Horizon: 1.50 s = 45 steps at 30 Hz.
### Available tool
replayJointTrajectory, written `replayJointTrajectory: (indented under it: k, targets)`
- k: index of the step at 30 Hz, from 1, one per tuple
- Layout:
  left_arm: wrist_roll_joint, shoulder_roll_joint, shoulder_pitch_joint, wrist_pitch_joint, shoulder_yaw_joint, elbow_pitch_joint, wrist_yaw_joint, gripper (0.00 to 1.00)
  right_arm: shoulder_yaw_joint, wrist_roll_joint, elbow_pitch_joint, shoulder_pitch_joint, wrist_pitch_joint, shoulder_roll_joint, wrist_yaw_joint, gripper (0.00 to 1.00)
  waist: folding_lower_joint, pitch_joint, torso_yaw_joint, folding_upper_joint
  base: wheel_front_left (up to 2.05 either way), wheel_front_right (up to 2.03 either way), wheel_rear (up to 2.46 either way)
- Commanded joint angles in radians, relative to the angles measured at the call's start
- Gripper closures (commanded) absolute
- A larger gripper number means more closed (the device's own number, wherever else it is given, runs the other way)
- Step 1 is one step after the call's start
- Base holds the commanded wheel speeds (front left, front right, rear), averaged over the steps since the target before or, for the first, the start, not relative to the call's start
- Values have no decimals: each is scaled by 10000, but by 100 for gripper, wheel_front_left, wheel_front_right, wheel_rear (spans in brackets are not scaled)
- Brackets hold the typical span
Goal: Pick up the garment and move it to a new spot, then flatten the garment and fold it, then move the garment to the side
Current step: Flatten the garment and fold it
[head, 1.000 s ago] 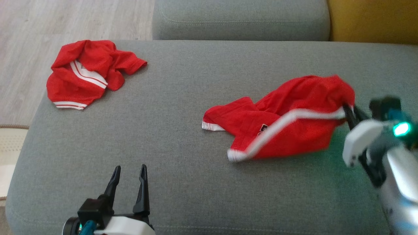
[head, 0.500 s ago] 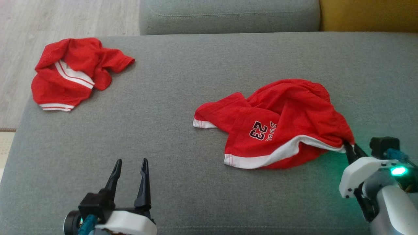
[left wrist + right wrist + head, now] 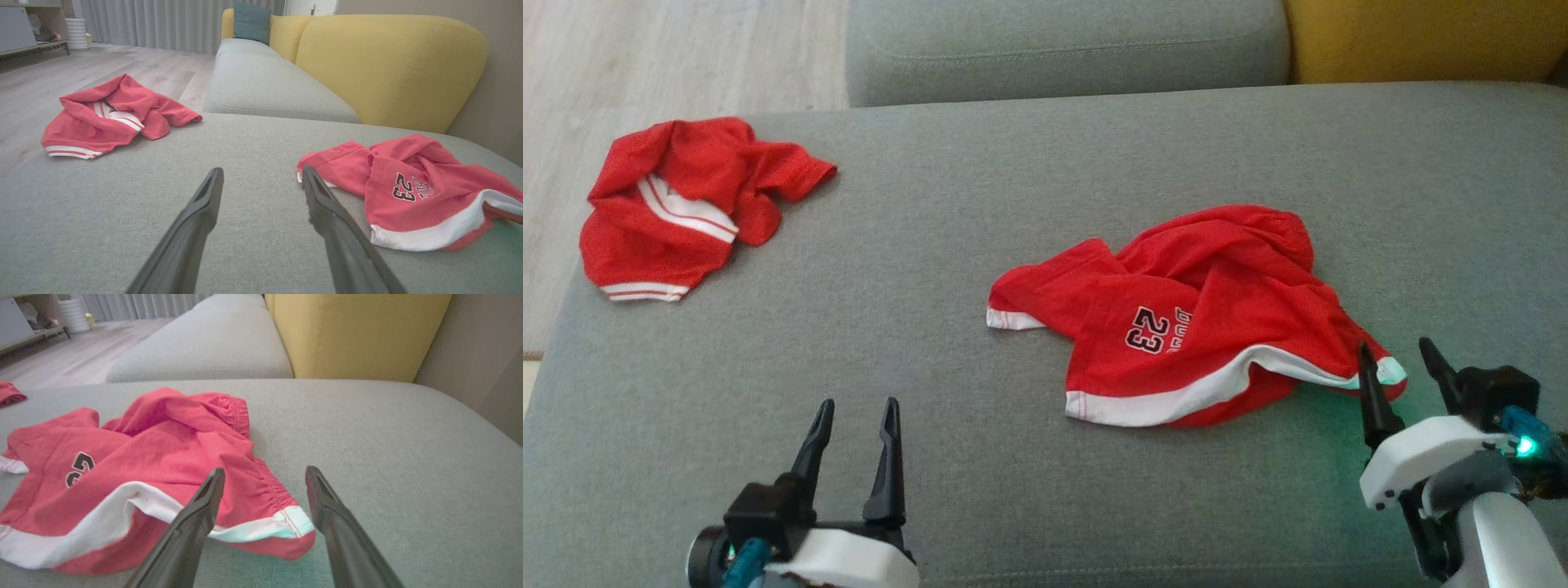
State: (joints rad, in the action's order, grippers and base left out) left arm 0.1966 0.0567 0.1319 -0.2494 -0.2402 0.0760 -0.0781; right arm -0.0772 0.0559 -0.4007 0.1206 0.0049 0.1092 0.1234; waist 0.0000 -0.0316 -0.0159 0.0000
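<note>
Lower right: right gripper (image 3: 1392, 345) spread wide, gripping nothing, white-trimmed corner of the red shorts (image 3: 1192, 327) lying between its fingers (image 3: 192, 531). Shorts crumpled right of centre on the grey sofa (image 3: 980, 204), 23 showing. Lower left: left gripper (image 3: 859, 401) wide too, empty. Upper left: 1 more red garment (image 3: 678, 196).
</note>
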Motion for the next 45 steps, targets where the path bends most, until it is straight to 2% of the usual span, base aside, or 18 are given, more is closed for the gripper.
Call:
replayJointTrajectory:
  k: [1, 5, 9, 15, 24, 37, 40, 42, 43, 45]
  targets:
    - [-39, -64, -382, -124, 299, -298, 22, 0, 170, 76, 483, 184, -169, 39, 73, 0, 0, 35, -71, 0, 0, 0, 0]
    - [-121, -64, -566, -124, -65, -123, 296, 0, 163, 25, 1320, 85, -501, -209, 73, 0, 0, 31, -294, 0, 0, 0, 0]
    - [9, -64, -1030, -124, -852, 315, 649, 0, 219, 7, 1794, 79, -860, -418, 73, 0, 0, -67, -476, 0, 0, 0, 0]
    - [734, -64, -2141, -124, -2175, 1806, 994, 0, 480, -31, 2057, 255, -1312, -560, 73, 0, 0, -355, -952, 0, 0, 0, 0]
    - [1947, -64, -3799, -117, -3125, 4584, 765, 0, 762, 260, 2217, 554, -1754, -587, 73, 0, 0, -819, -1725, 0, 0, 0, 0]
    - [2746, -64, -4486, -123, -3697, 5792, 520, 0, 966, 360, 2086, 786, -1968, -589, 73, 0, 0, -1021, -2258, 0, 0, 0, 0]
    - [2852, -64, -4589, -123, -3718, 5876, 476, 22, 1029, 355, 2073, 846, -1988, -589, 73, 0, 0, -1076, -2421, 0, 0, 0, 0]
    - [2906, -64, -4649, -123, -3749, 5938, 469, 51, 1016, 323, 2061, 857, -1998, -589, 73, 0, 0, -1103, -2507, 0, 0, 0, 0]
    - [2906, -64, -4649, -123, -3749, 5938, 469, 51, 1016, 323, 2061, 857, -1998, -589, 73, 0, 0, -1103, -2507, 0, 0, 0, 0]
    - [2931, -64, -4703, -123, -3815, 6022, 470, 75, 961, 291, 2054, 856, -2007, -589, 73, 0, 0, -1126, -2565, 0, 0, 0, 0]
